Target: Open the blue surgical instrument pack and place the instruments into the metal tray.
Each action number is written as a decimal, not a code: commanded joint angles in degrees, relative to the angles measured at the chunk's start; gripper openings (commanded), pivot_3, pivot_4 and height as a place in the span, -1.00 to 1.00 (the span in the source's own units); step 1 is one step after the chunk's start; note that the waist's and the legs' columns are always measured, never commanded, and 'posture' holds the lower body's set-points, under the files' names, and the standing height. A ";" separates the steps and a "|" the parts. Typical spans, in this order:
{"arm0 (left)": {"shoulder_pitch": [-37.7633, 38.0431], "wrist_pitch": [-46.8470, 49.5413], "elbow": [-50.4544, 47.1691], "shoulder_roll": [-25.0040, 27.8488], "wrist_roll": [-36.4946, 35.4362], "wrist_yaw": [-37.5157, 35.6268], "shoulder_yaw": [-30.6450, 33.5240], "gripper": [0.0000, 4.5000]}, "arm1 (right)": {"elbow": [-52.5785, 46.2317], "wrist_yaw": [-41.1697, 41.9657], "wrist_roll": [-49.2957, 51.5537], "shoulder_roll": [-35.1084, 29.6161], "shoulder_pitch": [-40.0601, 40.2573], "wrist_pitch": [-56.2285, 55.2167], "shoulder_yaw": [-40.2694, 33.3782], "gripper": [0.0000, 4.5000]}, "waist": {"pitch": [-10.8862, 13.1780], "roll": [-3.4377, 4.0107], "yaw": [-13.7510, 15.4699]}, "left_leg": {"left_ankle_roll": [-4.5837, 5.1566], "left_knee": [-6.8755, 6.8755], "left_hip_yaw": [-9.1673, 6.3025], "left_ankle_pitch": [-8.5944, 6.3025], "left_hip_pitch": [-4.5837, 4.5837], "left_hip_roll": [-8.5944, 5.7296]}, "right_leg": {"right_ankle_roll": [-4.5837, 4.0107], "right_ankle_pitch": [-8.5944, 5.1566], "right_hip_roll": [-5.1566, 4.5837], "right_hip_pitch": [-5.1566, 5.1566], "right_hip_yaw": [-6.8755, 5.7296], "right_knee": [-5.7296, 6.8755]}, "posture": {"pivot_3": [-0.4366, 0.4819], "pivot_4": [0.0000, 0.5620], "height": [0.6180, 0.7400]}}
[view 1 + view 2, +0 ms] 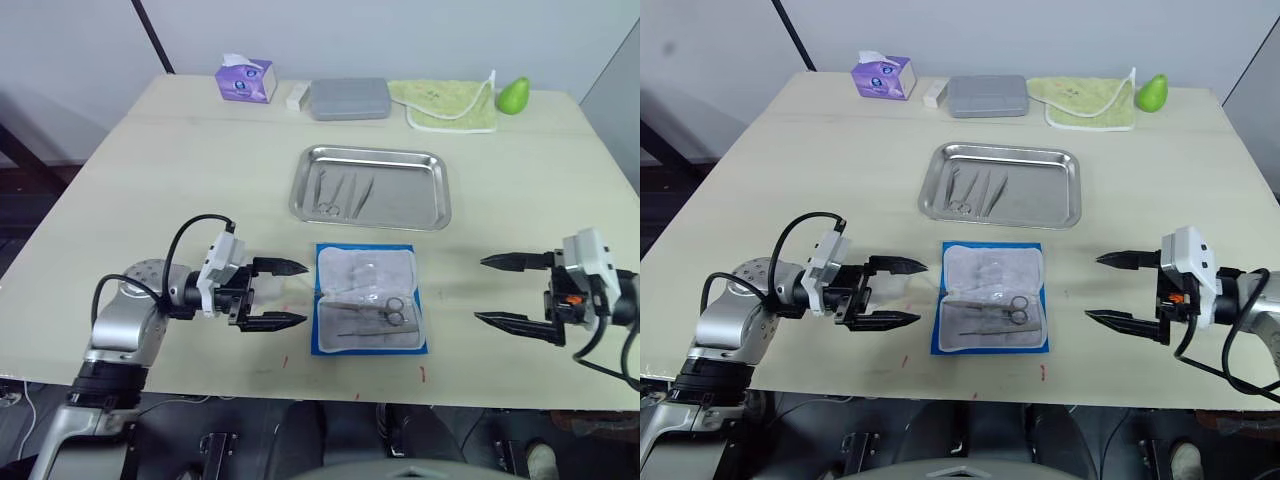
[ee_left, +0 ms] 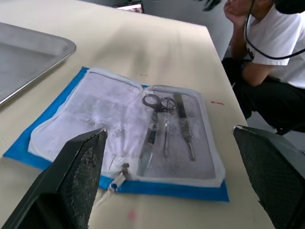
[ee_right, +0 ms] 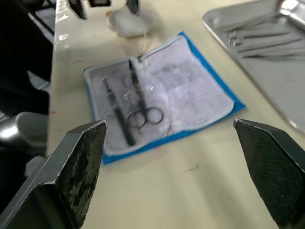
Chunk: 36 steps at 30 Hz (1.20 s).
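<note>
With the blue surgical instrument pack [image 1: 369, 298] lying unfolded at centre frame and some instruments [image 1: 343, 192] already in the metal tray [image 1: 371, 186] above it, scissors [image 1: 385, 310] and others remain, while the left gripper [image 1: 279, 294] and right gripper [image 1: 505, 291] flank it, spread and empty.
</note>
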 commanded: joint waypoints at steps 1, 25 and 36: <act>-2.25 -2.18 1.62 -2.27 2.80 1.14 -2.78 0.99 | -4.11 0.14 3.53 -1.94 2.09 2.16 -6.82 1.00 | 0.01 -0.02 0.03 | 0.00 0.09 -0.04 0.00 0.00 0.00 | 0.01 0.01 0.00 0.06 -0.03 0.00 | -0.05 -0.47 1.00; -12.73 -24.43 31.53 -12.51 18.06 -1.87 -12.42 0.99 | -11.06 -5.67 10.89 -4.33 3.58 9.14 -14.29 1.00 | 0.02 -0.03 0.22 | 0.04 0.68 -0.33 0.01 0.06 -0.17 | 0.21 0.13 -0.01 0.30 -0.03 0.49 | -0.05 -0.47 1.00; -13.50 -27.27 35.06 -13.71 19.75 -2.55 -13.04 0.99 | -12.38 -8.86 13.88 -5.68 0.68 10.83 -12.24 1.00 | -0.22 0.36 0.25 | 0.09 0.76 -1.53 0.04 0.21 -0.93 | 0.26 0.10 -0.02 0.42 0.10 0.83 | -0.05 -0.47 1.00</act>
